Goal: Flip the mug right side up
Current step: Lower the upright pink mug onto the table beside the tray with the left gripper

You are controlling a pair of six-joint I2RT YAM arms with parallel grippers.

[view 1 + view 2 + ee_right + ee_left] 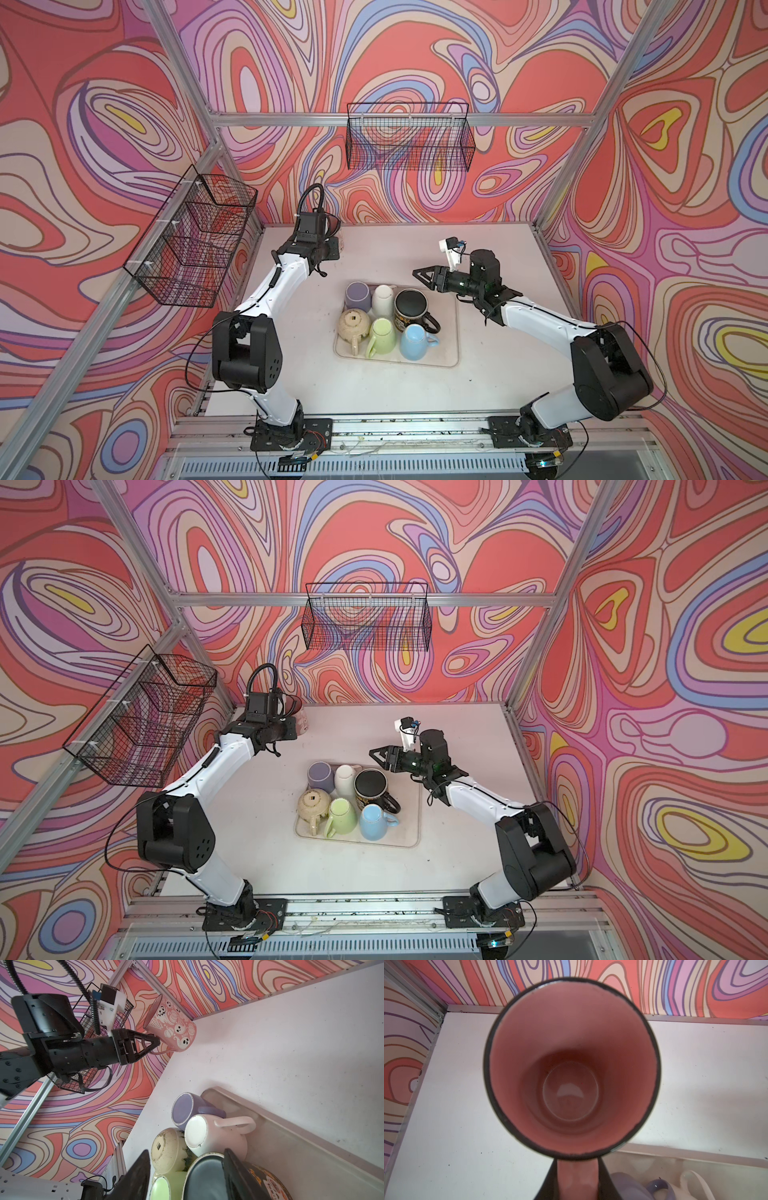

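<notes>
The pink mug [174, 1026], printed with white ghosts, is over the far left corner of the surface [498, 353], clear of the walls. Its long axis runs nearly vertical, mouth up and tipped a little toward the left arm, so the left wrist view looks straight down its pink inside to the bottom. The base is clear of the surface. The left gripper [154, 1043] has its jaws narrow, pinched on the mug's handle [577, 1180]. The right gripper [417, 274] hangs over the far side of the tray [451, 332], jaws about half apart and holding nothing. Six other mugs [382, 336] stand bottom-up in the tray, bunched to its left. The surface is pale and speckled with dirt. Red, purple and blue swirls cover the walls, with one black wire basket [409, 137] on the back wall and a second basket [195, 237] on the left.
</notes>
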